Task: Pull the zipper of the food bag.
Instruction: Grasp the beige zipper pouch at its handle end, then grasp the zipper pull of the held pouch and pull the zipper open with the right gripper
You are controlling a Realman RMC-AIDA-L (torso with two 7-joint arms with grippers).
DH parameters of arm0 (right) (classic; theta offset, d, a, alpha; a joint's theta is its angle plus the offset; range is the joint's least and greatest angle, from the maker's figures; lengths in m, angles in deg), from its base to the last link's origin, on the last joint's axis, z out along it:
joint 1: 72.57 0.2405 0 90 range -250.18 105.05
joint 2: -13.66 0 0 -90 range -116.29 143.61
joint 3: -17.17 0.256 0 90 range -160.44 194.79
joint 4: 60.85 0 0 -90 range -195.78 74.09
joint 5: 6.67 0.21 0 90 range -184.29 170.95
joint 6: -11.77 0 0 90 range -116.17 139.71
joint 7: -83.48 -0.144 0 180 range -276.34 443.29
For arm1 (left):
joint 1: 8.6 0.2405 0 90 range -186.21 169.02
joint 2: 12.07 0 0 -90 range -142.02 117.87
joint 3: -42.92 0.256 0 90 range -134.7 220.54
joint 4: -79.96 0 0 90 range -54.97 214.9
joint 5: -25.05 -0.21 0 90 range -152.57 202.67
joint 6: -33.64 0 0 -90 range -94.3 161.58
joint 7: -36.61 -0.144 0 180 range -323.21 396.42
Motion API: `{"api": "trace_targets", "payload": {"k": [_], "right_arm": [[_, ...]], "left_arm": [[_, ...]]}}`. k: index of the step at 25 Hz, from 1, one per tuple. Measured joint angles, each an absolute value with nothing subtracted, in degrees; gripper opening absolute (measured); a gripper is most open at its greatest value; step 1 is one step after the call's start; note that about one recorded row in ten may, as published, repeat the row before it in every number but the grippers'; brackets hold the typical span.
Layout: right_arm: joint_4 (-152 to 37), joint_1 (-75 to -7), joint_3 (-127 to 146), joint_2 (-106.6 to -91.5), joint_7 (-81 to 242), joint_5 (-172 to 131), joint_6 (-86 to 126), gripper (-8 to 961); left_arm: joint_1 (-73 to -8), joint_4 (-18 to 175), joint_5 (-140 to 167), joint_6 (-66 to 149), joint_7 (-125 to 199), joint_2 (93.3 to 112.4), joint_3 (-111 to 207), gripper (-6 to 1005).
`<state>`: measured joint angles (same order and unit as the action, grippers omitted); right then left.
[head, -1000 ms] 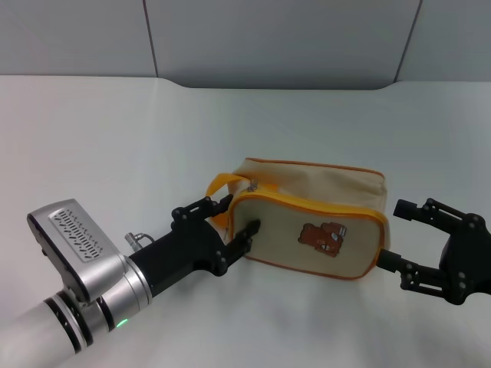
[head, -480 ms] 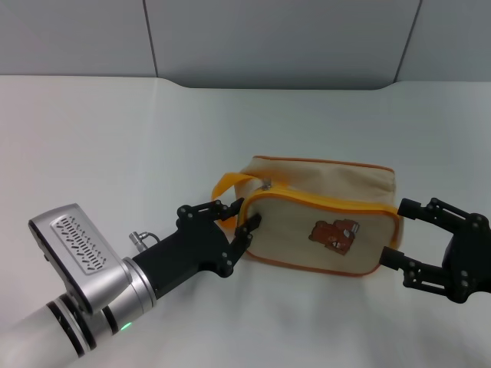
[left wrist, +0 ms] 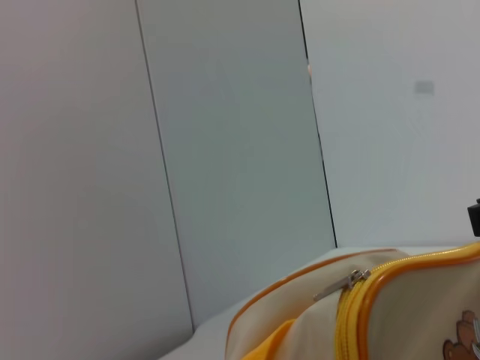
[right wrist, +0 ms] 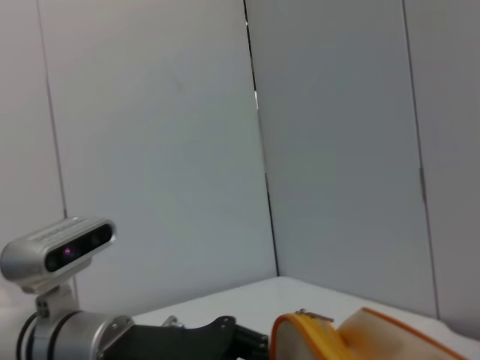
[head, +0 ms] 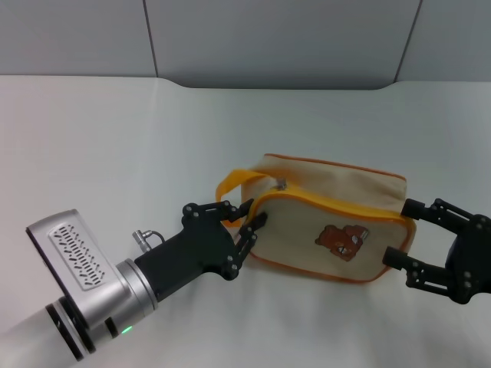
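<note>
The beige food bag (head: 330,222) with orange piping and a brown bear print lies on the white table (head: 115,138). Its yellow-orange zipper (head: 322,203) runs along the top edge, with the silver pull tab (head: 281,184) near the left end beside the orange loop handle (head: 230,184). My left gripper (head: 253,212) is closing, its fingertips against the bag's left end below the tab. My right gripper (head: 399,230) is open, its jaws on either side of the bag's right end. The left wrist view shows the zipper (left wrist: 349,322) and tab (left wrist: 341,285) close up.
Grey wall panels (head: 276,38) stand behind the table's far edge. The right wrist view shows the bag's end (right wrist: 360,334), the tab (right wrist: 311,315) and my left arm (right wrist: 75,330) beyond it.
My left gripper has moved right and pushed the bag right, turning it slightly. The bag's right end now lies between the right gripper's jaws. The left fingers have narrowed.
</note>
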<state>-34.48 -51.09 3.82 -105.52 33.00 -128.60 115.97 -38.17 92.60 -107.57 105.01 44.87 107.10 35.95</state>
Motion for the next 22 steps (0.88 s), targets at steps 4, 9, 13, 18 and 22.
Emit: {"api": "trace_targets", "payload": {"k": [4,9,13,18,22], "right_arm": [[-34.48,-51.80,3.93,-105.61,33.61,-125.18,116.02,819],[-34.76,-53.49,3.93,-105.74,36.26,-116.03,115.81,819],[-37.31,-53.33,3.92,-105.93,41.84,-109.46,113.40,820],[-50.29,-50.70,3.77,-106.06,66.99,-107.17,111.50,820],[-62.54,-49.09,3.85,-106.18,97.42,-103.87,110.13,820]], "left_arm": [[-38.51,90.77,-107.59,108.32,44.77,106.78,35.95,209],[-40.71,84.85,-107.62,113.88,43.64,106.77,36.31,158],[-43.00,81.62,-107.68,117.38,40.66,106.68,36.47,125],[-45.29,78.54,-108.00,120.43,40.15,106.68,36.66,117],[-45.99,77.79,-108.16,120.88,40.10,106.72,36.68,111]]}}
